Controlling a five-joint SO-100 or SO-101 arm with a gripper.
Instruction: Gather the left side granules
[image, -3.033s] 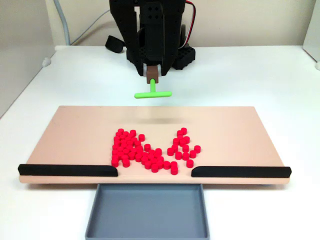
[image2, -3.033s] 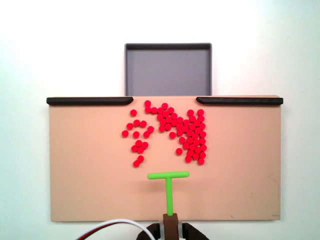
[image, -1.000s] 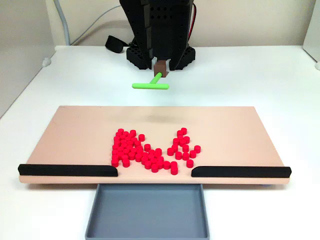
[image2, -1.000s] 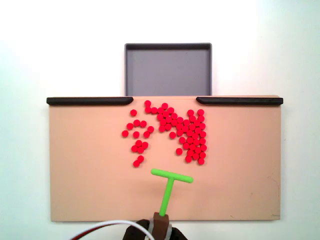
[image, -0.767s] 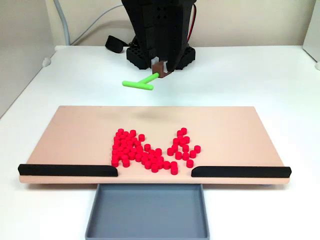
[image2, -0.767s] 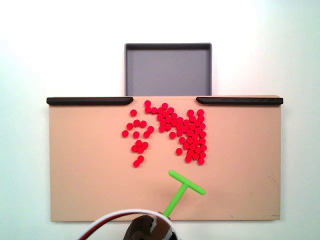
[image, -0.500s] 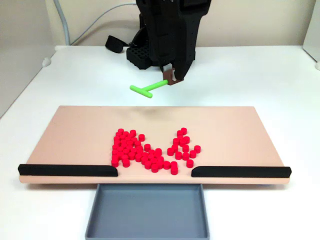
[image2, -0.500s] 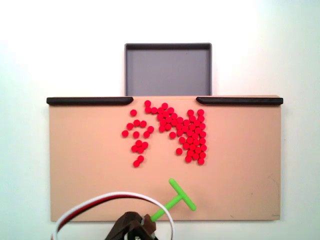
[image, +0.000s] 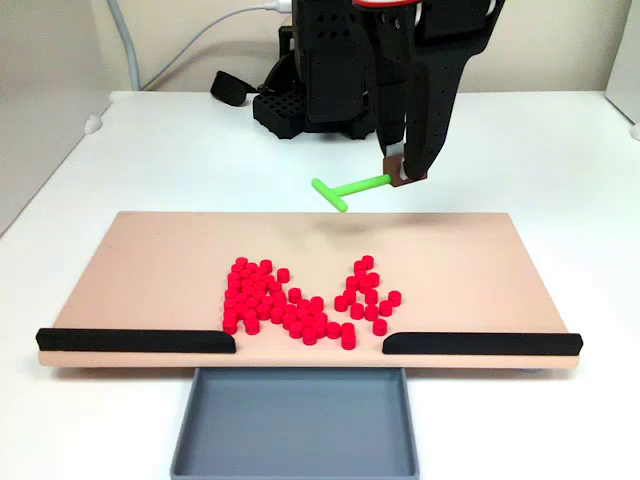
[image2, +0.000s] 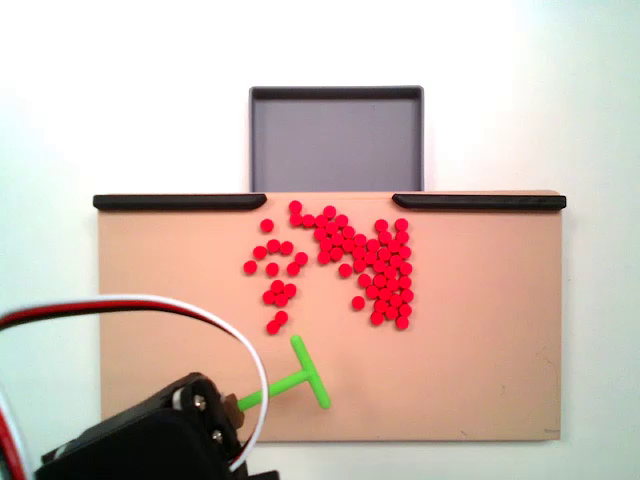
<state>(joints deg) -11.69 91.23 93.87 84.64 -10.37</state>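
The red granules (image: 300, 300) lie mid-board in two groups: a dense one (image2: 375, 265) and a looser one (image2: 275, 275). The tan board (image: 150, 265) carries them. My gripper (image: 404, 172) hangs from the black arm and is shut on a brown block that holds the green T-shaped tool (image: 350, 188). The tool hovers over the board's far edge in a fixed view. From above, the T tool (image2: 298, 376) lies slanted, its crossbar just below the lowest granule of the looser group. The arm body (image2: 150, 440) hides the fingers there.
Two black strips (image: 135, 340) (image: 480, 343) line the board's near edge with a gap between them, above a grey tray (image: 295, 420). A red-and-white cable (image2: 200, 308) loops over the board's corner. The arm base (image: 290, 110) stands behind the board.
The arm has swung right in the front view, left in the view from above. The green tool turned with it, so its crossbar now faces sideways near the looser group.
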